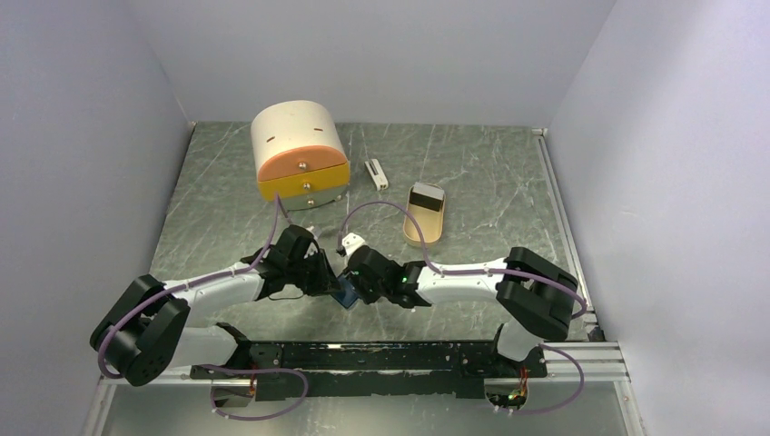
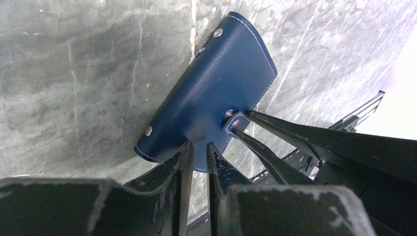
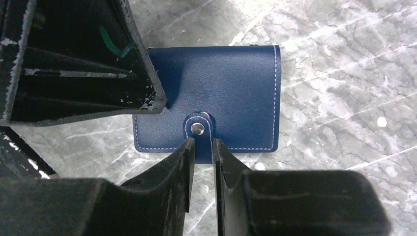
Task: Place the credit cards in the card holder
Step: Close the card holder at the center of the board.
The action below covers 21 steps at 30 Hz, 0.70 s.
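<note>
The card holder [image 1: 345,296] is a navy wallet lying closed on the table between the two arms. In the left wrist view it [image 2: 211,83] lies flat, and my left gripper [image 2: 199,146] is closed on its near edge. In the right wrist view my right gripper [image 3: 202,142] is closed on the wallet's [image 3: 231,93] snap tab [image 3: 198,129]. Both grippers meet at the wallet in the top view, the left [image 1: 332,283] and the right [image 1: 356,287]. A mostly black stack that looks like the credit cards [image 1: 427,195] lies in the far end of a tan tin.
The tan tin [image 1: 421,229] lies open behind the right arm. A small white bar-shaped object [image 1: 376,173] lies farther back. A cream and yellow drawer box [image 1: 300,154] stands at the back left. Grey walls close in the table on three sides.
</note>
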{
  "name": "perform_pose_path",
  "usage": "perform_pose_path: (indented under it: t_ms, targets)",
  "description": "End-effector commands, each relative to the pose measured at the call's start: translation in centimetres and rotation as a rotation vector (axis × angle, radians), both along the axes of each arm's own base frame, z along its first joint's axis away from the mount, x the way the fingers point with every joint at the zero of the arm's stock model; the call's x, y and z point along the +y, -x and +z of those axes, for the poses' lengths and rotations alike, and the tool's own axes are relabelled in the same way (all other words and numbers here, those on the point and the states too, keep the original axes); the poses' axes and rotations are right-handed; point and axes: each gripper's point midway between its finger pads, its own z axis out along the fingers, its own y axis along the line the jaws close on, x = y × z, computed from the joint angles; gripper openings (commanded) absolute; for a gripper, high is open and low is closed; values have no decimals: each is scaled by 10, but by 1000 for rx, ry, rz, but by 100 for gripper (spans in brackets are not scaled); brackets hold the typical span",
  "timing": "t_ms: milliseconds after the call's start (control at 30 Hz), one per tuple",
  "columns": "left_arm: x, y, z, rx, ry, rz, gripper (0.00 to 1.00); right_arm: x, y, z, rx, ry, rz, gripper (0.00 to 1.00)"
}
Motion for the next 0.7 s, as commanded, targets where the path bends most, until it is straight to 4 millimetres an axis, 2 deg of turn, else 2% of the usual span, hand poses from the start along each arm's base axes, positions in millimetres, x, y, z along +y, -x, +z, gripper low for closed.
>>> perform_pose_path:
  t_ms: [0,267,333,500,667]
  targets:
    - [2,-1,0,-15,3,4,22,-5,-10,-2,-37,37,-55,24]
    - [-2,0,1,-8,28,-2,22,-5,-11,5,-55,-21,-76,22]
    - [-4,-3,9,-19,36,-4,22,-5,-9,10,-47,-47,-74,22]
    - [-3,-23,31,-78,27,24,23,-5,-7,9,-41,-54,-74,23]
    - [4,-26,23,-65,-21,30,22,1,-6,10,-39,-82,-61,23]
